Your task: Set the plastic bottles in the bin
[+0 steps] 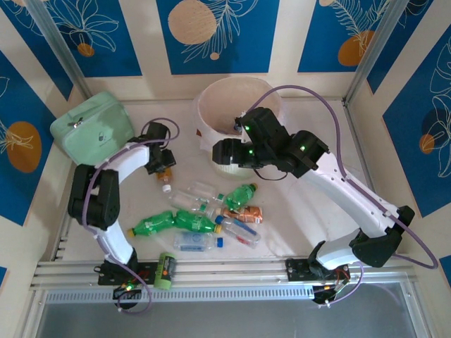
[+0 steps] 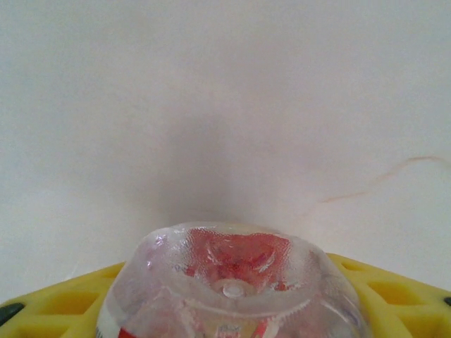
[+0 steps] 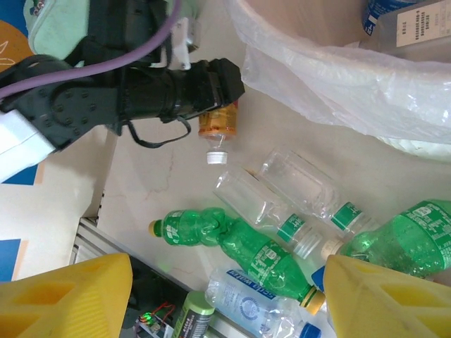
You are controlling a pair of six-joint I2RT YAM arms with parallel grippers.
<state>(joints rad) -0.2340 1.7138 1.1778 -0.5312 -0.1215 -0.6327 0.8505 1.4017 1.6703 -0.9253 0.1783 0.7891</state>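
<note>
Soft, even overhead light. I see the white table (image 1: 282,218) bright, with only faint, diffuse shadows. Top view: sharp at the centre, slightly softer toward the corners. Left wrist view: the bottle (image 2: 232,282) sits too close and is blurred, and a grey shadow spreads over the surface beyond it. Right wrist view: the bin liner (image 3: 338,77) glares near white, and the near yellow fingers (image 3: 63,296) are out of focus.

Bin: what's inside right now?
Right wrist view: liner and a blue-labelled bottle lying in the bin. From above, the right arm covers part of the inside, so the count is unclear.
</note>
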